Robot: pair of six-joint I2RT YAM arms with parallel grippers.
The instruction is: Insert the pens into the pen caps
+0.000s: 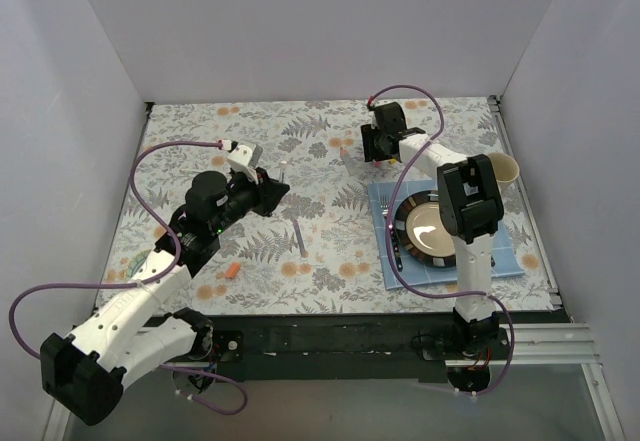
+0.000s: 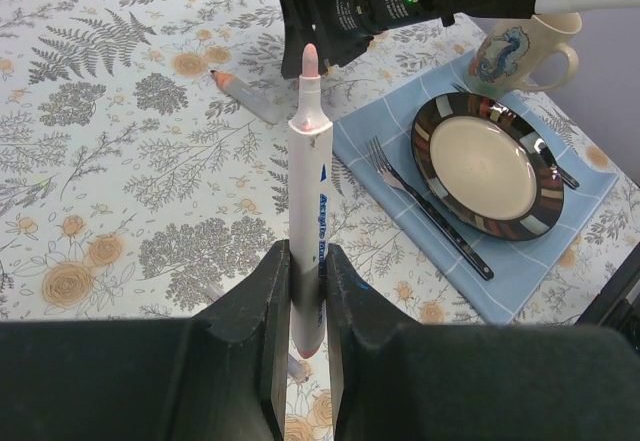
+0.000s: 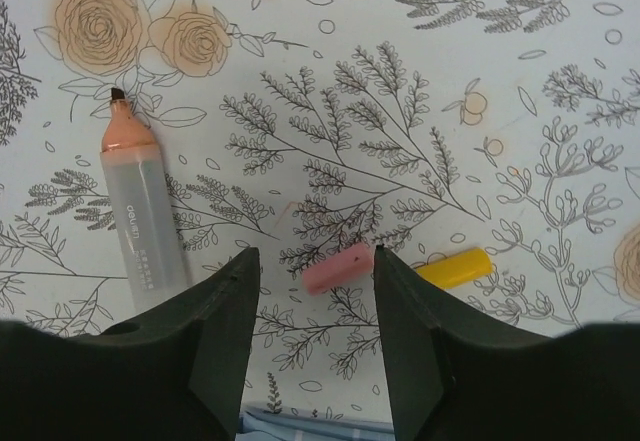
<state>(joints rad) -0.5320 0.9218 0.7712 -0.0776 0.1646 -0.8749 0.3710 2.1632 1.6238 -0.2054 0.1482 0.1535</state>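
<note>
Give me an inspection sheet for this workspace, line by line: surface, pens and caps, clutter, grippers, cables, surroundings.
Surface: floral cloth lying flat over the table.
Job's things: white pen, tip uncapped, in the left gripper; orange-tipped pen, pink cap and yellow cap lying by the right gripper; purple pen mid-table and orange cap near the front edge.
Clutter: plate and fork on blue placemat, mug at its far corner.
Grippers: left shut on white pen; right open, jaws either side of pink cap.
Cables: purple cables loop along both arms.
Surroundings: plain walls on three sides.
</note>
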